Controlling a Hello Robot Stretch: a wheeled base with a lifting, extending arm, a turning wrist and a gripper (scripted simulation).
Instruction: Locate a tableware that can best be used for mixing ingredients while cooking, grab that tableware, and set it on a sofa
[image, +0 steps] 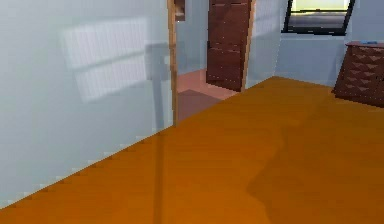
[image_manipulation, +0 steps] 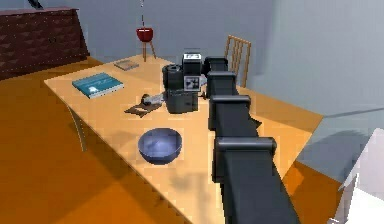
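Observation:
A blue-grey bowl (image_manipulation: 160, 145) stands on the light wooden table (image_manipulation: 110, 115), near its front edge in the arm side view. The arm (image_manipulation: 232, 130) reaches out over the table just right of the bowl. At its far end are the white marker squares (image_manipulation: 192, 60) and, below them, the gripper (image_manipulation: 157, 100), whose dark body sits farther out than the bowl. Something small and grey lies on the tabletop at the fingers, so I cannot tell whether the gripper holds anything.
On the table lie a blue book (image_manipulation: 98, 85) and a flat paper (image_manipulation: 127, 65), with a red round object (image_manipulation: 147, 35) on a stand beyond the far end. A wooden chair (image_manipulation: 238, 55) stands behind it. The forward view shows orange floor, a pale wall, a dark door (image: 228, 42) and a dresser (image: 362, 72).

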